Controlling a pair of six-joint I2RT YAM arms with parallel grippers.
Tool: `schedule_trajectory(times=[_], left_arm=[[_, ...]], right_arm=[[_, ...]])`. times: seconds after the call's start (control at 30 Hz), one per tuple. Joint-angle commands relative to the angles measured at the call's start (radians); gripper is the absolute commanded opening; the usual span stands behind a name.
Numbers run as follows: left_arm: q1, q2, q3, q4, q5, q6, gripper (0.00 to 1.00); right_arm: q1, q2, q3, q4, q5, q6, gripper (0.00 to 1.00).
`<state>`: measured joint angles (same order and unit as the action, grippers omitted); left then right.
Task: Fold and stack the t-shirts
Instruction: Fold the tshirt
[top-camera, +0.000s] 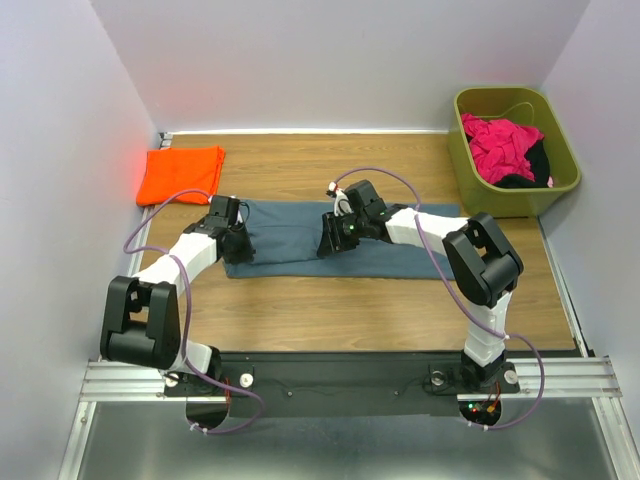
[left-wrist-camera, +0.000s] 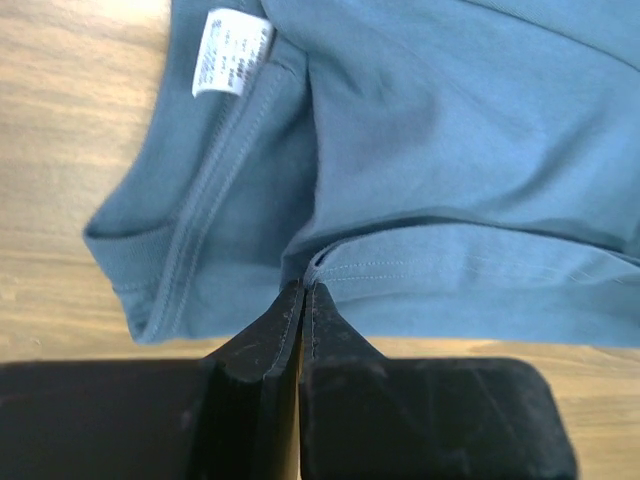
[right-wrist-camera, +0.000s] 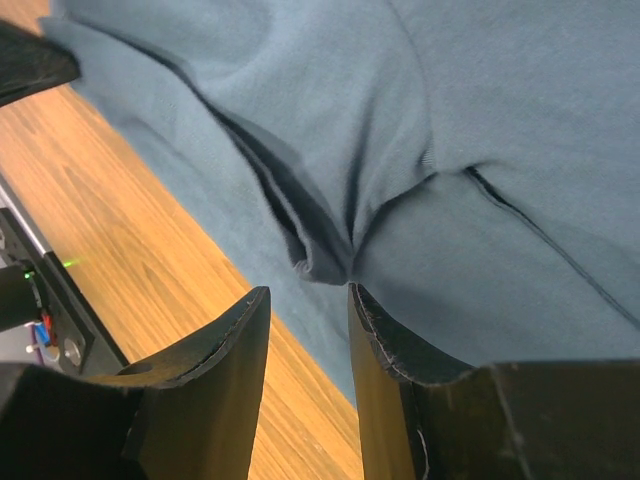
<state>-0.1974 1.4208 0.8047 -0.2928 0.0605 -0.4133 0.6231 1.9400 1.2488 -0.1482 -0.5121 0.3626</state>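
Note:
The slate blue-grey t-shirt (top-camera: 290, 235) lies folded into a long band across the middle of the wooden table (top-camera: 330, 310). My left gripper (top-camera: 238, 245) is at its left end, by the collar. In the left wrist view that gripper (left-wrist-camera: 303, 288) is shut on a folded hem of the blue-grey t-shirt (left-wrist-camera: 450, 130), near the white label (left-wrist-camera: 230, 52). My right gripper (top-camera: 330, 240) hovers over the band's middle. Seen from the right wrist, it (right-wrist-camera: 305, 295) stands open, a bunched fold of the t-shirt (right-wrist-camera: 480, 150) just beyond its tips. The orange t-shirt (top-camera: 180, 173) lies folded at the back left.
An olive-green bin (top-camera: 460, 150) at the back right holds pink and black clothes (top-camera: 505, 145). White walls close in the table on three sides. The arms' mounting rail (top-camera: 330, 378) runs along the near edge.

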Motion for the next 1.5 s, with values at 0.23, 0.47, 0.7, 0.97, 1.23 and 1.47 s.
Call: schedule_trajectory(times=[0.23,0.47,0.7,0.97,1.23,1.47], left_arm=[[-0.008,-0.051,0.041,-0.14,0.084,-0.067,0.09],[-0.008,-0.092,0.014,-0.169,0.102,-0.081,0.07],[-0.008,-0.068,0.019,-0.157,0.071,-0.07,0.07],[-0.01,-0.062,0.033,-0.157,0.052,-0.065,0.06],[-0.008,-0.06,0.025,-0.152,0.044,-0.064,0.06],[-0.01,-0.057,0.025,-0.152,0.032,-0.059,0.06]], right_arm=[[0.007,-0.032,0.0,0.044,0.035,-0.004,0.43],[0.007,-0.039,0.001,0.036,0.037,-0.028,0.43],[0.009,-0.016,0.032,0.035,-0.02,-0.073,0.43],[0.012,0.03,0.087,0.035,-0.068,-0.096,0.42],[0.015,0.06,0.098,0.03,-0.092,-0.108,0.37],[0.015,0.048,0.081,0.016,-0.075,-0.131,0.15]])
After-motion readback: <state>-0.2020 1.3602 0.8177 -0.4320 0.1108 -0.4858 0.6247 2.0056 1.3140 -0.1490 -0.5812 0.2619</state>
